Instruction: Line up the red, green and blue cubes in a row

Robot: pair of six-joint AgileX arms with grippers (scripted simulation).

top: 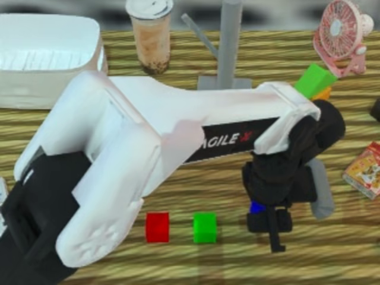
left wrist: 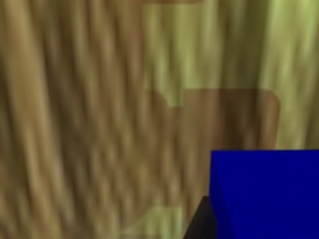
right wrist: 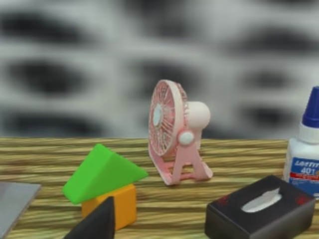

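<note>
The red cube (top: 157, 227) and the green cube (top: 205, 228) sit side by side near the table's front edge, a small gap between them. To the right of the green one, my left gripper (top: 268, 221) hangs at the end of the long white arm, with only a sliver of the blue cube (top: 256, 207) peeking out beside it. Up close, the blue cube (left wrist: 266, 194) fills a corner of the left wrist view, and one dark fingertip (left wrist: 202, 219) lies against its side. Of my right gripper only one dark fingertip (right wrist: 99, 221) shows; that arm is outside the top view.
At the back stand a white bin (top: 47, 56), a drink cup (top: 150, 32), a grey stand (top: 228, 41) and a pink fan (top: 344, 35). A light-green block (top: 314, 80) lies on an orange block (right wrist: 124, 201). A printed box (top: 365, 169), black tissue box (right wrist: 259, 211) and glue bottle (right wrist: 305, 149) occupy the right.
</note>
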